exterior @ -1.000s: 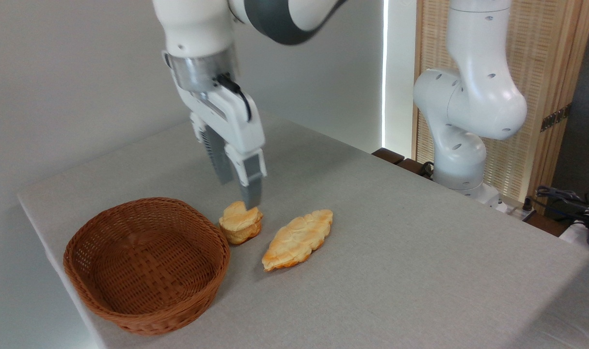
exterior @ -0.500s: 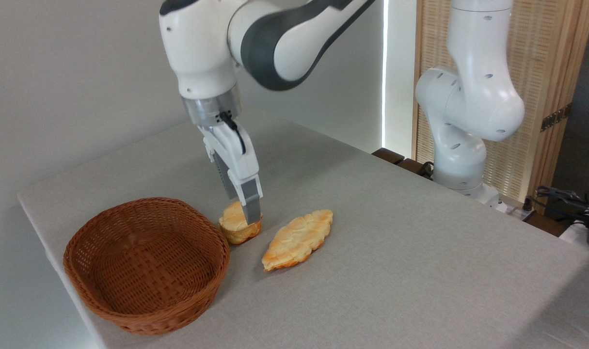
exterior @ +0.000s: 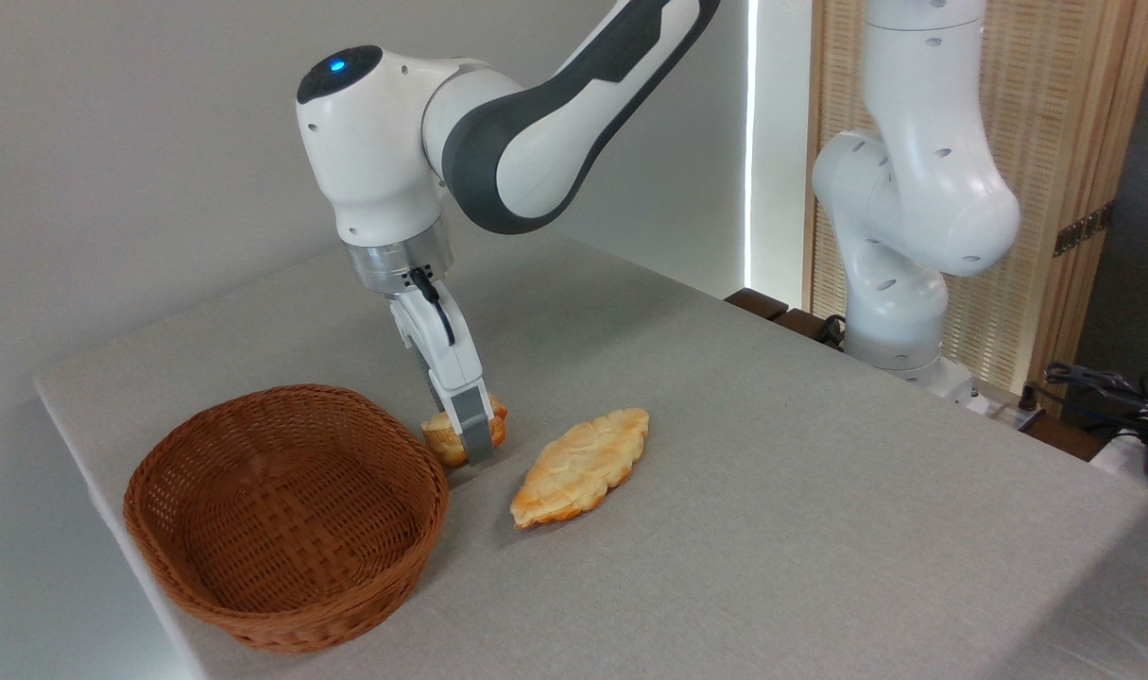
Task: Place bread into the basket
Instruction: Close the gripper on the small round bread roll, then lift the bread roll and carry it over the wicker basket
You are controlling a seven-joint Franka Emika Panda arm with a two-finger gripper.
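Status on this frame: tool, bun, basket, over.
Tool down around bun, grip unconfirmed. Bun on table beside basket. Basket holds nothing. Flat pastry lies apart, not obstructing.

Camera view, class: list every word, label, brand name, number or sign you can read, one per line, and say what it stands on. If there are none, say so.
None: no readable text anywhere.
Robot arm: plain white and grey, only a blue light, no lettering.
Bun, leaf-shaped pastry, wicker basket, grey table: unmarked.
Equipment at the right edge: too small and blurred to tell.
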